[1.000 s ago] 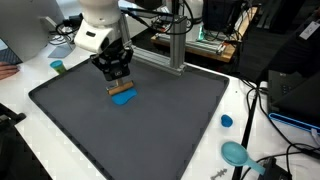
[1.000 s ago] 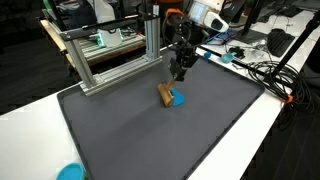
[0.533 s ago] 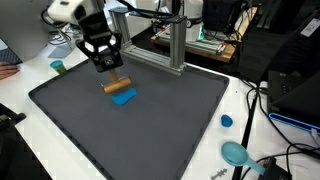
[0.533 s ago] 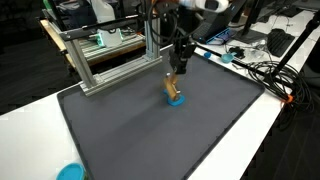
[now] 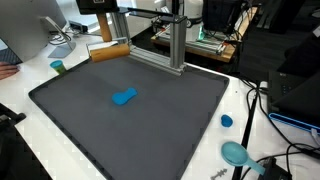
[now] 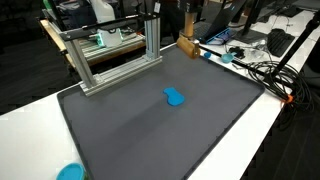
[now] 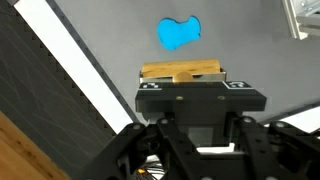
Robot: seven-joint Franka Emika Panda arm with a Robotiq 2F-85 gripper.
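My gripper (image 7: 182,80) is shut on a small wooden roller (image 7: 182,71) and holds it high above the dark grey mat (image 5: 160,125). The roller hangs near the top of both exterior views (image 5: 108,50) (image 6: 188,45), where most of the gripper is cut off by the frame edge. A blue, rounded piece (image 5: 124,97) lies alone on the mat, well below the roller. It also shows in an exterior view (image 6: 175,97) and in the wrist view (image 7: 179,33).
An aluminium frame (image 5: 176,40) (image 6: 110,55) stands at the mat's far edge. A blue cap (image 5: 227,121) and a teal scoop (image 5: 236,153) lie on the white table beside the mat. A green cup (image 5: 58,67) stands beside one edge, and cables (image 6: 262,72) run along one side.
The gripper has risen straight up from the blue piece with the wooden roller in it and has mostly left the exterior views. The blue piece stays on the mat.
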